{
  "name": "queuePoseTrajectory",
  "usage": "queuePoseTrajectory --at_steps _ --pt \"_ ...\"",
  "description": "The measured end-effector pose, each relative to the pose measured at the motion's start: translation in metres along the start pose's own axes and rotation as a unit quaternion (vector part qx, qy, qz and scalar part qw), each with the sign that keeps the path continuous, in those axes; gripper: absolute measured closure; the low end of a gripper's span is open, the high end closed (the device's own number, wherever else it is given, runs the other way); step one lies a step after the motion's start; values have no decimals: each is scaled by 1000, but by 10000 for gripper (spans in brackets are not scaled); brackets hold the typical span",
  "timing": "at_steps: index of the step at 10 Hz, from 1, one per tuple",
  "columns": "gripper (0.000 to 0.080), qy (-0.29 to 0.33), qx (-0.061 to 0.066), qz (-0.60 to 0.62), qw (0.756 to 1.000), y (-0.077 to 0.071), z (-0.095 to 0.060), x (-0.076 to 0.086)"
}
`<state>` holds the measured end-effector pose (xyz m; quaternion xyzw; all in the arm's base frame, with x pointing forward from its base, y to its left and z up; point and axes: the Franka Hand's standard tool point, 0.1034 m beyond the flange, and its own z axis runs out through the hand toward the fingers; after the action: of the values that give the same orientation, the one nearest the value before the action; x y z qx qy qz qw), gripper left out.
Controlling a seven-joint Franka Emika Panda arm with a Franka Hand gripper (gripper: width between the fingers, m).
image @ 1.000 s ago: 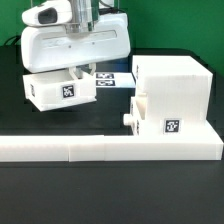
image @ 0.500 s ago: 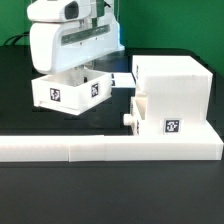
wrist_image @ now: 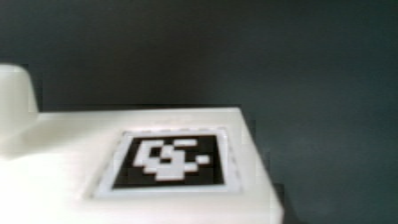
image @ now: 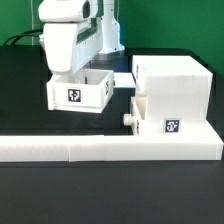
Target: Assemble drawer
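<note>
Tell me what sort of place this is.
Probably a robotics lab bench: a black table with a low white wall, a tagged white drawer housing, and a tagged tray under the gripper.

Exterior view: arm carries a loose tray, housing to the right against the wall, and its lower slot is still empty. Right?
Not quite. The lower slot of the housing already holds a knobbed tray, as the exterior view shows. The carried tray and the wall are as stated.
</note>
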<state>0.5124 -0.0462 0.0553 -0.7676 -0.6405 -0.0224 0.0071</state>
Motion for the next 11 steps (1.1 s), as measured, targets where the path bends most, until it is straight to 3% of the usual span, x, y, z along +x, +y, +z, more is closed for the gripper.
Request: queuePoseTrajectory --at_steps 2,5,6,9,11 --pt "757 -9 15 -80 997 13 -4 2" --pt "757 -6 16 -67 998 14 1 6" --pt "757 -6 23 -71 997 20 -1 13" --pt "757 -3 23 -64 998 35 -3 33" --pt "757 -4 25 -64 998 33 -1 32"
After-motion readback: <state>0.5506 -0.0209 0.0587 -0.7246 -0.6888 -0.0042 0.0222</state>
